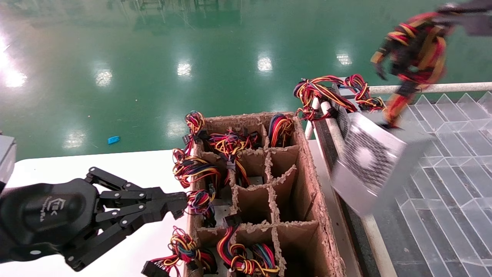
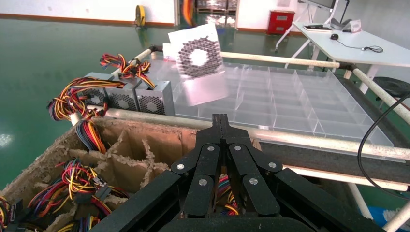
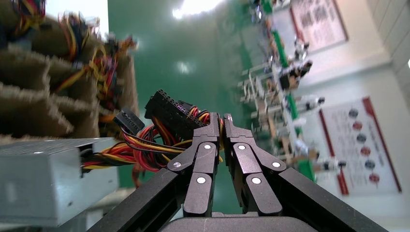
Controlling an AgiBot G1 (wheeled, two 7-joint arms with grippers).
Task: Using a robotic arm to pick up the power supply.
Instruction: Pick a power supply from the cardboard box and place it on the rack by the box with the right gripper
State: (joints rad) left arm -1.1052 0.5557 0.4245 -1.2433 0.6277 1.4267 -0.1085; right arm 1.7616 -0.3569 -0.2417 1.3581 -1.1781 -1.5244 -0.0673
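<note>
The power supply, a silver box with a round perforated vent, hangs tilted over the clear divided tray. Its red, orange and yellow wire bundle runs up to my right gripper at the top right. In the right wrist view that gripper is shut on the wires, with the box dangling below. From the left wrist the same box shows in the air. My left gripper is shut and empty beside the cardboard crate, its tips pressed together.
The divided cardboard crate holds several more wired units. Other power supplies sit at the tray's far corner by a white rail. A white table lies under my left arm, with green floor beyond.
</note>
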